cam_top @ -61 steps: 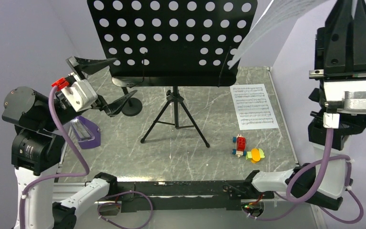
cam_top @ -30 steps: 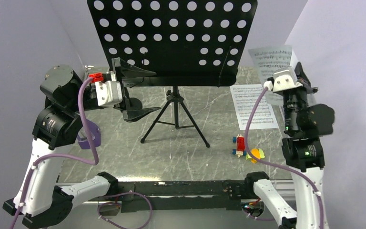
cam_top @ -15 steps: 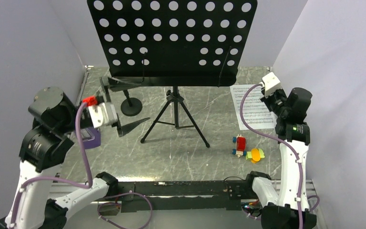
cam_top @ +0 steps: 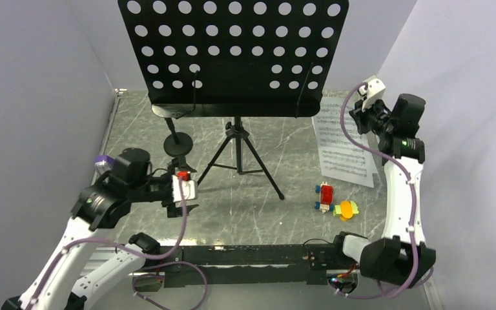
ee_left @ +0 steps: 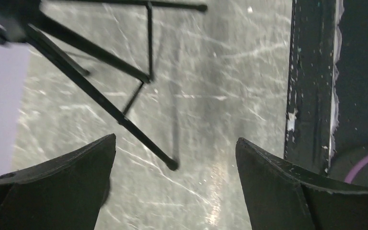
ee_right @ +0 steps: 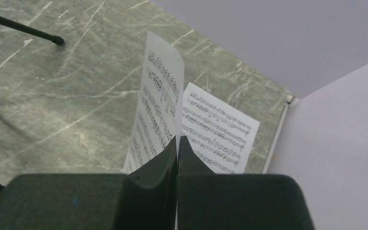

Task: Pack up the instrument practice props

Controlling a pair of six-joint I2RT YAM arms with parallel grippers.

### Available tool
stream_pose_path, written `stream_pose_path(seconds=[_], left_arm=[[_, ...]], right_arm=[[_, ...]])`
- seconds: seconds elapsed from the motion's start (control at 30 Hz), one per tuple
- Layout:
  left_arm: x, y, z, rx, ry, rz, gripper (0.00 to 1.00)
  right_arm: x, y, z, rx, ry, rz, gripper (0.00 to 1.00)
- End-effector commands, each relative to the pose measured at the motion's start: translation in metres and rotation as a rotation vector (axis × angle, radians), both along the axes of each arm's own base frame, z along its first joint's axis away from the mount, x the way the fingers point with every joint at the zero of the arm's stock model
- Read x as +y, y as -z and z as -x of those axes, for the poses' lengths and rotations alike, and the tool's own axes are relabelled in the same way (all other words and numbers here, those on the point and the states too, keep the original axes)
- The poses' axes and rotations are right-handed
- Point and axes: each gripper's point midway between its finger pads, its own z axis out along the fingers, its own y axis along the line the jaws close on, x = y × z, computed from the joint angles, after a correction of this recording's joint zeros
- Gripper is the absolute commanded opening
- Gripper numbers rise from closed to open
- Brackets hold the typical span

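The music stand (cam_top: 232,51) was black, its desk patterned with rows of round holes, the sheet-music pages (cam_top: 343,152) at three o'clock white with black staves, the table (cam_top: 245,206) grey-green marble veined white, and the toy blocks (cam_top: 326,194) at four o'clock red, yellow and green.

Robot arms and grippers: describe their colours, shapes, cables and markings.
The left arm and right arm have white links and black joints. A purple cable loops to each white wrist block; the left one bears a red connector. The left gripper and right gripper have black wedge-shaped fingers.
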Motion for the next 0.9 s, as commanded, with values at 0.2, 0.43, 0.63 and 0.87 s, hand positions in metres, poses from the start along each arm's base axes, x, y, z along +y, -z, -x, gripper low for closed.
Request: stream_pose_path(seconds=[0.2, 0.43, 0.63, 0.87], left_arm=[[-0.017, 0.071, -0.031, 0.291, -0.076, -0.098, 0.99], [-0.022, 0.088, -0.047, 0.322, -0.117, -0.105, 0.99], [-0.019, 0.103, -0.062, 0.328, -0.144, -0.151, 0.99], [-0.007, 0.115, -0.082, 0.376, -0.214, -0.167, 0.99]], right_arm=[[-0.024, 0.065, -0.066, 0.224, 0.051, -0.136, 0.00], [-0.067, 0.114, -0.109, 0.281, 0.159, 0.003, 0.00], [-0.085, 0.142, -0.139, 0.319, 0.167, 0.065, 0.00], [-0.098, 0.184, -0.164, 0.371, 0.144, 0.120, 0.00]])
